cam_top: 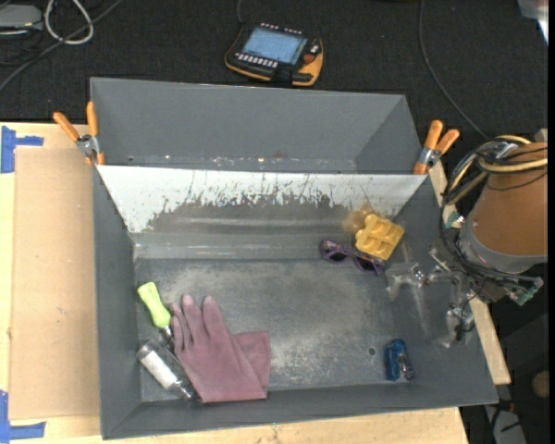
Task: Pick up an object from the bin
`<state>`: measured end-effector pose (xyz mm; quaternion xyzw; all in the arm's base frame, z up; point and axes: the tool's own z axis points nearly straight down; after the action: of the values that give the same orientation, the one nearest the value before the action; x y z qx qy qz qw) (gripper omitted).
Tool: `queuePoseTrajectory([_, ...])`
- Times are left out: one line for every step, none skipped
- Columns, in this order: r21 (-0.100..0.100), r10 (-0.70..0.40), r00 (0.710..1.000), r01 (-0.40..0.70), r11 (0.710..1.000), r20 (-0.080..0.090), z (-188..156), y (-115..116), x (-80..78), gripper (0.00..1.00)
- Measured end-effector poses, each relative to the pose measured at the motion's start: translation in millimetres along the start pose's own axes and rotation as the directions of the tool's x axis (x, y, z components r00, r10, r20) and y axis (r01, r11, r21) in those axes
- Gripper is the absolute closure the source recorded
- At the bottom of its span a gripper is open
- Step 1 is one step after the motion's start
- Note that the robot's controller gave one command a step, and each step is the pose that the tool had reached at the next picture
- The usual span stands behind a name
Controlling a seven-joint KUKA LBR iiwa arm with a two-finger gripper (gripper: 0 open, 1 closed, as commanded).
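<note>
Since the small blue object point(397, 360) lies alone on the floor of the bin point(296, 317) near its front right corner, just in front of the pincer point(449, 308) by the right wall, it looks the cleanest pick: shift inward, centre over it, then descend straight. Whether the pincer is open or closed I cannot tell. Farther back, a purple glasses-like thing point(350, 252) and a yellow lump point(378, 236) touch at the rear slope's foot, likely a more awkward grasp.
</note>
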<state>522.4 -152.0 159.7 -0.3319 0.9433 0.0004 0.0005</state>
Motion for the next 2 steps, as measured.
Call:
queuePoseTrajectory([-0.009, -0.035, 0.999, 0.035, 0.999, -0.006, 26.0, 23.2, 34.8, 0.0])
queuePoseTrajectory([-0.012, -0.36, 0.933, 0.36, 0.933, 0.01, 88.2, 33.9, 26.3, 0.0])
